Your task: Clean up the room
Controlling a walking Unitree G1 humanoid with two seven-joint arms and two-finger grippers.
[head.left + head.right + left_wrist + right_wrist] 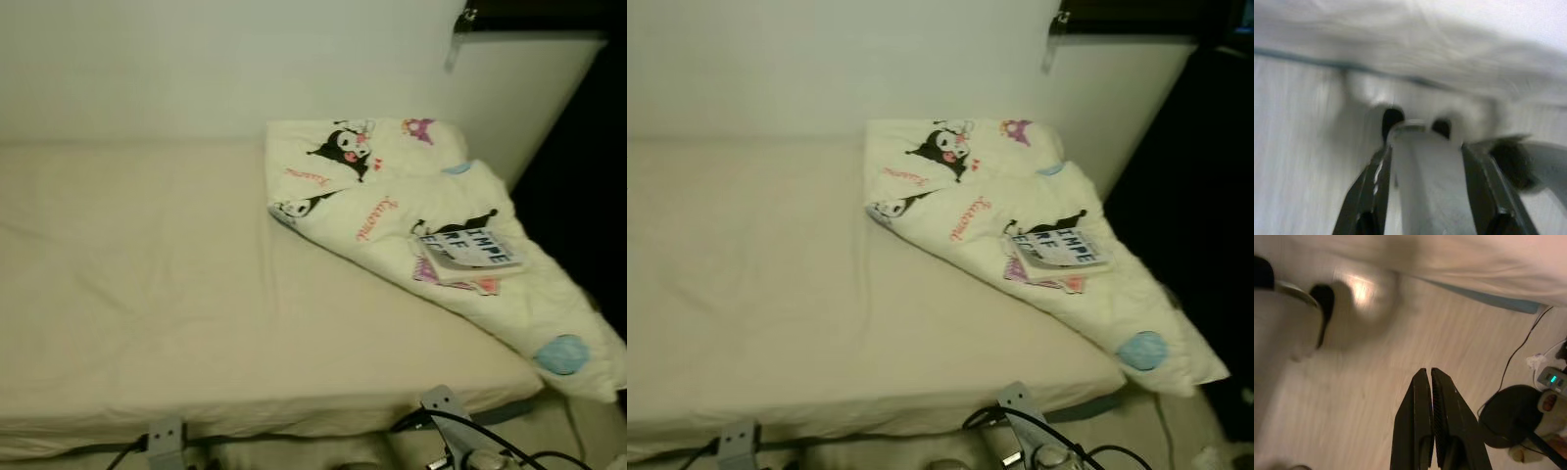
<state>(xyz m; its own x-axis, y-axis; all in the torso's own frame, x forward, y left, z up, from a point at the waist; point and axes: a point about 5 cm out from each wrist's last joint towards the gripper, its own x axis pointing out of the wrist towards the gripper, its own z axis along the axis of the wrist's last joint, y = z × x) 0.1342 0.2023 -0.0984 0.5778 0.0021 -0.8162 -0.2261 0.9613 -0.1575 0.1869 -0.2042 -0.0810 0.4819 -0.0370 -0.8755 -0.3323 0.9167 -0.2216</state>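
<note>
Left gripper [1425, 215] hung low w/ fingers spread apart, a grey cylindrical object between them, bed edge [1415, 44] just beyond the tips. Right gripper [1431, 382] was pressed closed on nothing, wood floor [1352, 406] under tips. Folded cartoon blanket [392, 196] lay on mattress [147, 274], book [470, 250] atop it, well apart from both.

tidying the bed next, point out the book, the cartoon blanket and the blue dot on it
book [473, 251]: left eye view, middle of its cover
cartoon blanket [387, 201]: left eye view, folded middle
blue dot [562, 354]: left eye view, centre of the dot
</note>
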